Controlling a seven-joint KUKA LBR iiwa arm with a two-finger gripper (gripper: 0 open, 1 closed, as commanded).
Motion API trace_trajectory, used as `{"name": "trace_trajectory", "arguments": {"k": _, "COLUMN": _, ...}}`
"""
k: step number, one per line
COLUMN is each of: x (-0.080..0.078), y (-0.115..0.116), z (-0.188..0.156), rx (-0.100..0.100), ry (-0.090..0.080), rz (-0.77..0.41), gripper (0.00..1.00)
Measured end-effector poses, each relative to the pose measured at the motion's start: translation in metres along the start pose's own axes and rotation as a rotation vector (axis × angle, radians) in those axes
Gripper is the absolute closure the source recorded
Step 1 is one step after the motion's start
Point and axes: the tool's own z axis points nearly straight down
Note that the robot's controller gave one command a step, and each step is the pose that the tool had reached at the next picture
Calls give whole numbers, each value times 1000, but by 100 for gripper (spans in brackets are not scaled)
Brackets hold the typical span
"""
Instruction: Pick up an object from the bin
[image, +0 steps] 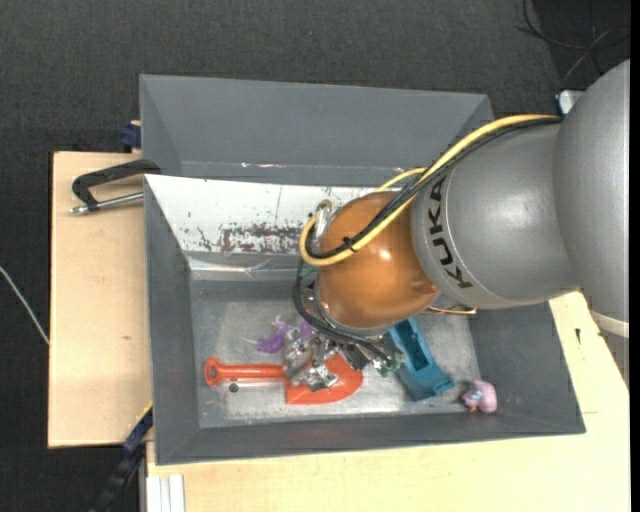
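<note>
Camera view, front to back. Nearest, by the front wall of the bin (170, 330), lay a small pink piece (480, 397) in the right-hand corner and a long orange scoop-like tool (250, 372), its handle pointing left and its broad end toward the middle. The gripper (315, 368) stood low over that broad end, apparently touching it; I could not tell whether it was spread or closed, nor whether it had the tool. Just right of it lay a blue block (425, 372), and just behind it to the left a small purple piece (272, 338). Above these hung the wrist's orange cover (370, 275). As I judged the risks, a grip on the flat broad end could slip, the long handle could tip the tool as it rose, or the purple piece could be caught alongside.
</note>
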Motion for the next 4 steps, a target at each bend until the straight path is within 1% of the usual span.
{"name": "trace_trajectory", "arguments": {"k": 1, "x": 0, "y": 0, "z": 0, "rx": 0, "ry": 0, "rz": 1, "gripper": 0}}
{"name": "trace_trajectory", "arguments": {"k": 2, "x": 0, "y": 0, "z": 0, "rx": 0, "ry": 0, "rz": 1, "gripper": 100}}
{"name": "trace_trajectory", "arguments": {"k": 3, "x": 0, "y": 0, "z": 0, "rx": 0, "ry": 0, "rz": 1, "gripper": 0}}
{"name": "trace_trajectory", "arguments": {"k": 4, "x": 0, "y": 0, "z": 0, "rx": 0, "ry": 0, "rz": 1, "gripper": 100}}
